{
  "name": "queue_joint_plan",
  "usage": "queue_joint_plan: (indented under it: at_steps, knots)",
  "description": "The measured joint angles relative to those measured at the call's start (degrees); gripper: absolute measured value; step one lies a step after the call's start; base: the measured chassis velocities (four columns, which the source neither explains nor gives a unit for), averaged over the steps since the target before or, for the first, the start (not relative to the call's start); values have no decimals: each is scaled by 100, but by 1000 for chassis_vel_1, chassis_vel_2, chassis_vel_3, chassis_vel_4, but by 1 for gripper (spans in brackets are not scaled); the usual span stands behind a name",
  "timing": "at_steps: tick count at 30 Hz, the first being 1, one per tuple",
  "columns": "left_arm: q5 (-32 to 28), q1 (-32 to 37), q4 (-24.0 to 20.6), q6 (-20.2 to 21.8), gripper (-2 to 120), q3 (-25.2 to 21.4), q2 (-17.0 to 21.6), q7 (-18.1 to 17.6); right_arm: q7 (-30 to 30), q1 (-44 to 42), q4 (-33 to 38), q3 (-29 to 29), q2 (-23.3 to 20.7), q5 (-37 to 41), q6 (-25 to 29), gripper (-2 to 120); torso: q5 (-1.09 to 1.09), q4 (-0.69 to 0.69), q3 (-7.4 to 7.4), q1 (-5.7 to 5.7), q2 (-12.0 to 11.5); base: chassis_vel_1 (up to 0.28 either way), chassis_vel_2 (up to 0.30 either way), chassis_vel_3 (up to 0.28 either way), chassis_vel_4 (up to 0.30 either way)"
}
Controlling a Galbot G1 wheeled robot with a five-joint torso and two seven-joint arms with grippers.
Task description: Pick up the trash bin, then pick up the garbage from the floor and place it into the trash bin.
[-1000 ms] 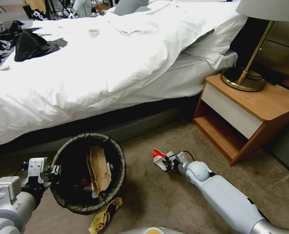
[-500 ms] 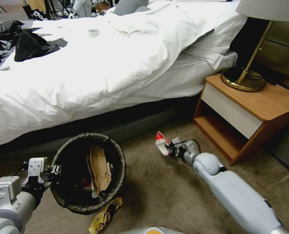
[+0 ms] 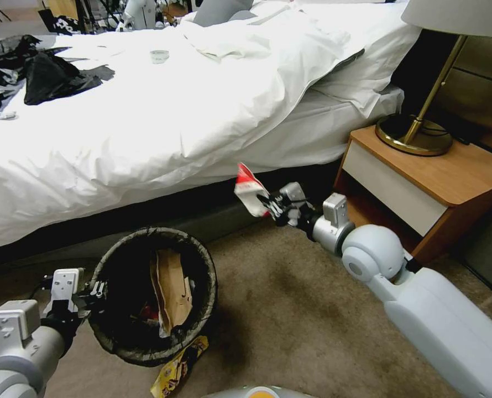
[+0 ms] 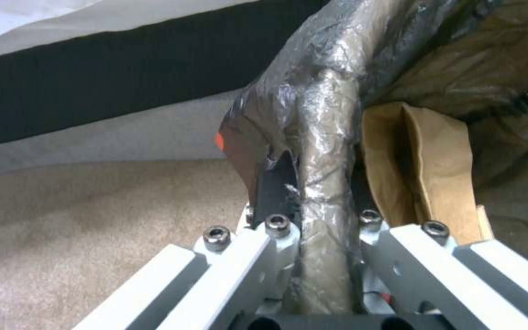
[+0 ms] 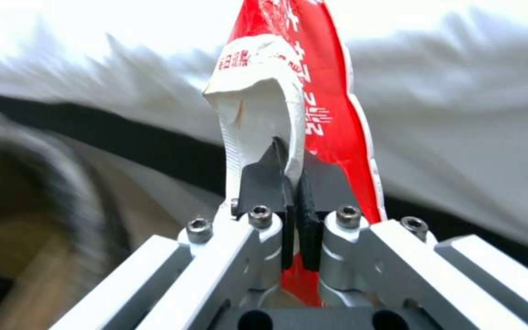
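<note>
The trash bin [image 3: 153,296] stands on the carpet [image 3: 290,326] near the bed's [image 3: 146,121] lower edge, its bag-lined rim pinched by the left gripper [image 3: 94,291]. A tan paper bag [image 3: 171,290] sits inside; a yellow snack packet [image 3: 177,367] lies against its base. The right gripper [image 3: 271,205] hangs in open air between bin and nightstand [image 3: 423,188], pressed together on a red-and-white wrapper [image 3: 249,189] bearing small white characters, too blurred to read.
</note>
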Motion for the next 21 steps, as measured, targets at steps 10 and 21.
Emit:
queue_joint_plan:
  at_steps: [10,21]
  knots:
    - [-6,-23,0,0,1,27,24,-7,76,497,626,-626,201,468,-328,0,-1,0,0,0,0,0,0,0,0]
    - [-19,-66,0,0,1,68,13,-20,58,670,883,-1404,281,626,-482,0,0,-1,0,0,0,0,0,0,0]
